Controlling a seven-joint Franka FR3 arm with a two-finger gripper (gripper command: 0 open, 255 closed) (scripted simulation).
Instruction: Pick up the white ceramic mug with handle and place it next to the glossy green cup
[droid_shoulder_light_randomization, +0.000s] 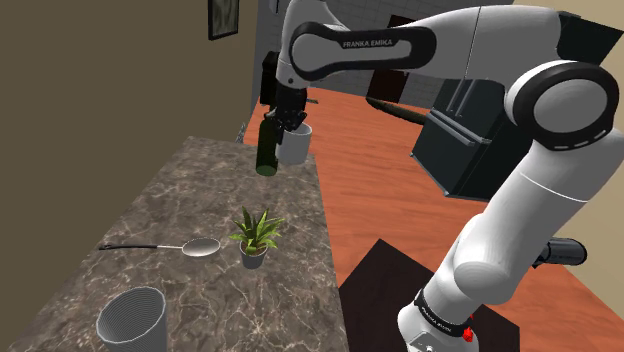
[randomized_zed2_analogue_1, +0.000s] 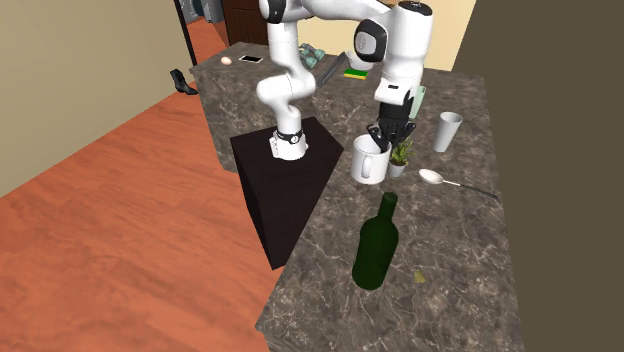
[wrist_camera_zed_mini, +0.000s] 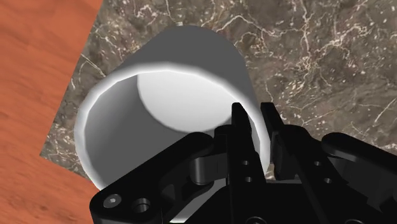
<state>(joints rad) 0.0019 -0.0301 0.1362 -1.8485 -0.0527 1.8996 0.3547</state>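
Gripper (wrist_camera_zed_mini: 253, 119) clamped on white mug (wrist_camera_zed_mini: 165, 83) rim, mug upright; green bottle (randomized_zed2_analogue_1: 375, 245) apart, farther down countertop (randomized_zed2_analogue_1: 470, 260) length.

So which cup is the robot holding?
The white mug: the gripper is pinching its rim, one finger inside and one outside. The ribbed grey cup stands untouched farther along the counter, past the potted plant.

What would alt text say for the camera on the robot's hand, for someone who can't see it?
A black gripper clasps the rim of a white mug, one finger inside and one outside, seen from above into its hollow. Below lie a dark marbled countertop and, past its edge, a reddish-brown floor.
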